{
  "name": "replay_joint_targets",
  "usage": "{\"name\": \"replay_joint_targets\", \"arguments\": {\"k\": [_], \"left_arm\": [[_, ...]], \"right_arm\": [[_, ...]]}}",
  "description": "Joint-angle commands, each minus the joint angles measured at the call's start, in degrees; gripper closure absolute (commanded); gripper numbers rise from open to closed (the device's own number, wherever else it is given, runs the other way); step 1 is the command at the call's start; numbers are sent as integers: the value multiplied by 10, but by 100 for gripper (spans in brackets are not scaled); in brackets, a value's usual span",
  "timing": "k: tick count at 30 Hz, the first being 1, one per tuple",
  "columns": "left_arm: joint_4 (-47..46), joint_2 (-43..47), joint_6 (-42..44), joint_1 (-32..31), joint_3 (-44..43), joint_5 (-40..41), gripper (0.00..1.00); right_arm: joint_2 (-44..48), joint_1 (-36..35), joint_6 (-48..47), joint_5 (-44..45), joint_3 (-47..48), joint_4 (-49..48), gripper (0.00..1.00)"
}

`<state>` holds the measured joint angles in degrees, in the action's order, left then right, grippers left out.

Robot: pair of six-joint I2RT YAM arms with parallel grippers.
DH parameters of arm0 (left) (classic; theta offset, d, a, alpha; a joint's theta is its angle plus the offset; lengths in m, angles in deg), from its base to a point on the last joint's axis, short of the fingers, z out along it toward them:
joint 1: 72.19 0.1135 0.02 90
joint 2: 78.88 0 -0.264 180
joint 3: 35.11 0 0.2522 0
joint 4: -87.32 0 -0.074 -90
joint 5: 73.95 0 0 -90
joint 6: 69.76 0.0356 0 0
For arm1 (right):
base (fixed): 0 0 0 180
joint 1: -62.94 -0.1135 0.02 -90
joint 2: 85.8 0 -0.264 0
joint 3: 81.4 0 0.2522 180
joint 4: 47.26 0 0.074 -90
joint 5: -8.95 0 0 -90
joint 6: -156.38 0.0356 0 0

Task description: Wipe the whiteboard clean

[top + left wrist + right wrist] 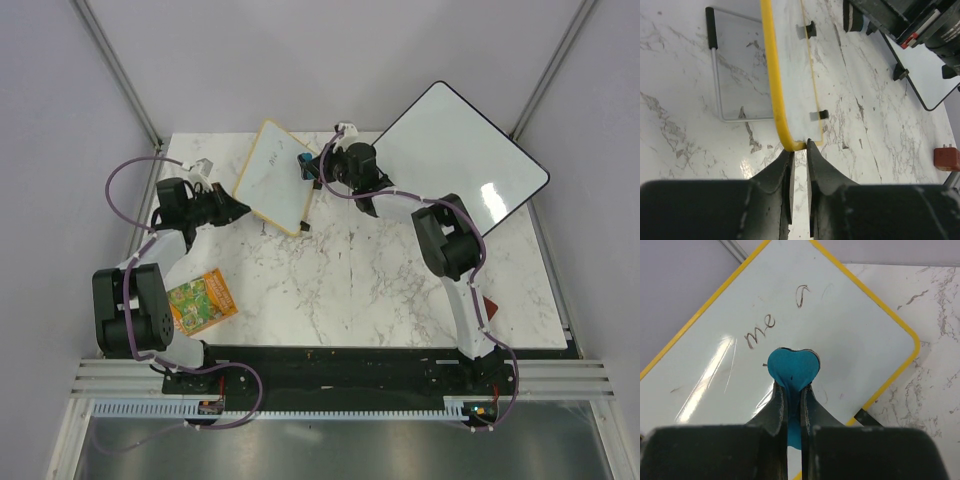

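A small yellow-framed whiteboard (272,175) stands tilted at the back middle of the table. It bears the handwriting "me" (759,330) and a loop stroke. My right gripper (313,170) is shut on a blue eraser (792,369). It holds the eraser against the board's white face (840,325), just below the writing. My left gripper (238,210) is at the board's lower left corner. In the left wrist view its jaws (799,150) are nearly closed, pinching the yellow frame's corner (790,144) at the fingertips.
A large black-framed whiteboard (462,160) leans at the back right. A black stand foot is fixed at the small board's near corner. A colourful card (203,302) lies front left. A red block (945,157) sits near the right arm. A thin wire frame (740,70) lies beside the board.
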<state>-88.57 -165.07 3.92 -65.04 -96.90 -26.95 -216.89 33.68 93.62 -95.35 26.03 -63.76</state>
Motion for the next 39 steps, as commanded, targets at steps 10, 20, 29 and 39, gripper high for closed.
{"name": "replay_joint_targets", "arguments": {"k": [10, 20, 29, 39], "left_arm": [[76, 20, 60, -8, -3, 57, 78], [118, 59, 73, -8, 0, 63, 47], [167, 135, 79, -8, 20, 122, 28], [184, 162, 54, -7, 24, 187, 17]], "right_arm": [[34, 13, 13, -25, -6, -38, 100], [33, 17, 18, -34, -9, -42, 100], [29, 19, 25, -43, -10, -49, 100], [30, 26, 25, -47, -15, -52, 100]]}}
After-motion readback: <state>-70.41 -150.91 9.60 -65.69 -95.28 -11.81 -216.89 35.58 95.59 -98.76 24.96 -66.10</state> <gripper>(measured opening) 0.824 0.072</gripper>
